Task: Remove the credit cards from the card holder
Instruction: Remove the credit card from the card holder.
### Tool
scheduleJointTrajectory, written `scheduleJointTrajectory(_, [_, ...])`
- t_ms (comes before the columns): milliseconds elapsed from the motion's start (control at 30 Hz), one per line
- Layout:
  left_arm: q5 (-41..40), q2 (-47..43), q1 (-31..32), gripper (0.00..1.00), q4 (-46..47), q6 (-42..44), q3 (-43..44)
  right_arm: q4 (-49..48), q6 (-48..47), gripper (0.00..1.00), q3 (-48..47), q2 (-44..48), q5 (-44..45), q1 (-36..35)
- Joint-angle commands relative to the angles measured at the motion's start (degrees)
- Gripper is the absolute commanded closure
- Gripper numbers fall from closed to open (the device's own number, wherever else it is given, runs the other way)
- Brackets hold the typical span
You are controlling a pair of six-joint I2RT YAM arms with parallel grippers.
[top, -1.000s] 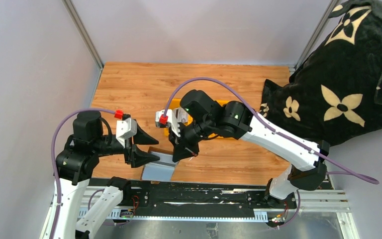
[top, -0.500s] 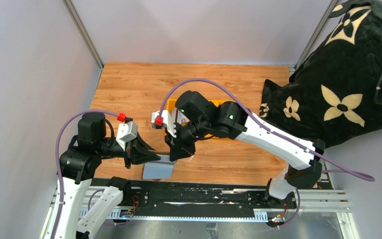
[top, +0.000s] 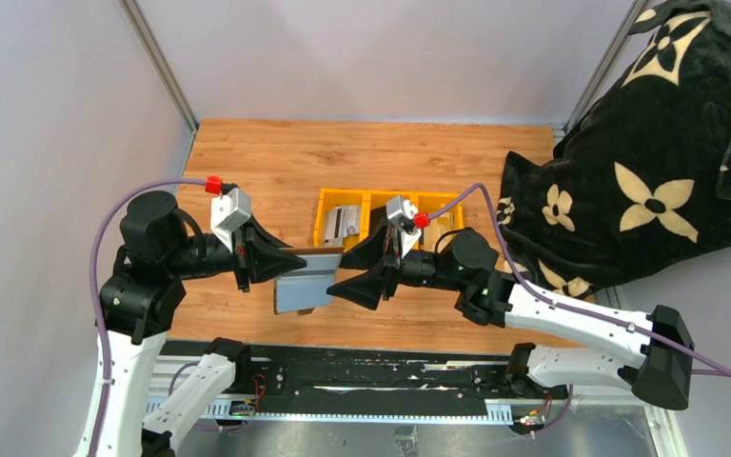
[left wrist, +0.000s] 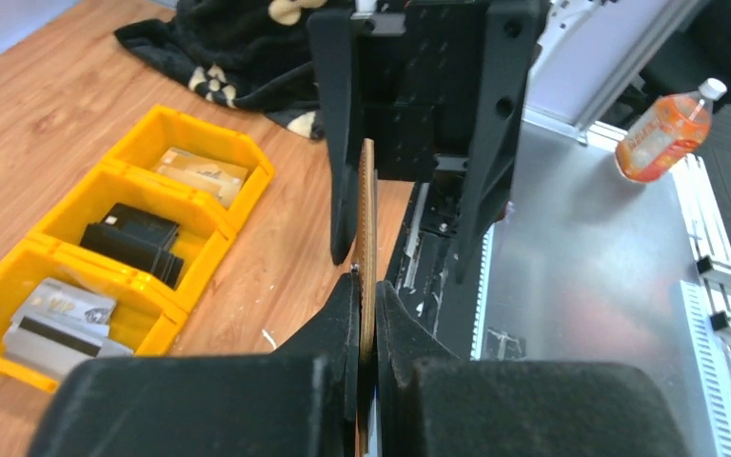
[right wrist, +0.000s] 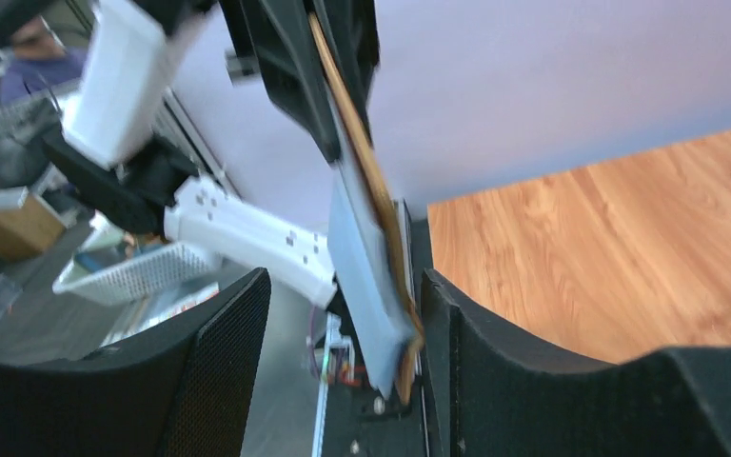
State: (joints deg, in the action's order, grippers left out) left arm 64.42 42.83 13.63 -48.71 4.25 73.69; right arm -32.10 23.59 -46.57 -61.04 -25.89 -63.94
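Black-fingered left gripper point(top: 286, 259) pinches the wallet point(top: 305, 286) by its left edge, jaws pressed tight on it. Wallet is held off the table point(top: 247, 162) near the front edge, grey inside showing. Right gripper point(top: 341, 275) faces its free edge, jaws spread wide. Yellow bin point(top: 322, 205) beyond holds silver, black and tan cards point(top: 345, 222).

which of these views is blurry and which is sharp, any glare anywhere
right wrist: motion blur smears the card holder and the background; left wrist: its own fingers are dark and soft up close, while the yellow bin and credit cards are crisp; top external: evenly lit and sharp, soft shadows, no harsh glare.
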Motion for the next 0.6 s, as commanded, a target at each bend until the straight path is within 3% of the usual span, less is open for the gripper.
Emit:
scheduleJointTrajectory(0, [-5.4,-7.2,0.08,1.0,24.9,-22.73,-8.23,-16.08,5.62,0.37,-0.18,-0.82,3.52,0.66])
scheduleJointTrajectory(100, [-5.07,-10.83,0.16,1.0,36.9,-31.87,-13.33,-16.75,5.76,0.37,-0.27,-1.24,4.42,1.03])
scheduleJointTrajectory(267, [-4.48,-9.7,0.09,1.0,33.98,-32.97,-10.54,-19.11,7.48,0.45,0.62,-1.44,4.52,1.75])
scheduleJointTrajectory(367, [-4.38,-9.97,0.09,1.0,36.96,-36.61,-11.0,-21.27,10.33,0.54,0.77,-2.69,3.1,2.44])
scheduleJointTrajectory(467, [-4.22,-10.39,0.15,1.0,39.74,-39.38,-12.28,-25.21,14.4,0.71,0.71,-4.22,0.98,3.18])
scheduleJointTrajectory(567, [-3.88,-10.06,0.16,1.0,38.64,-38.13,-12.4,-27.82,19.34,0.98,0.11,-5.37,-2.26,4.92])
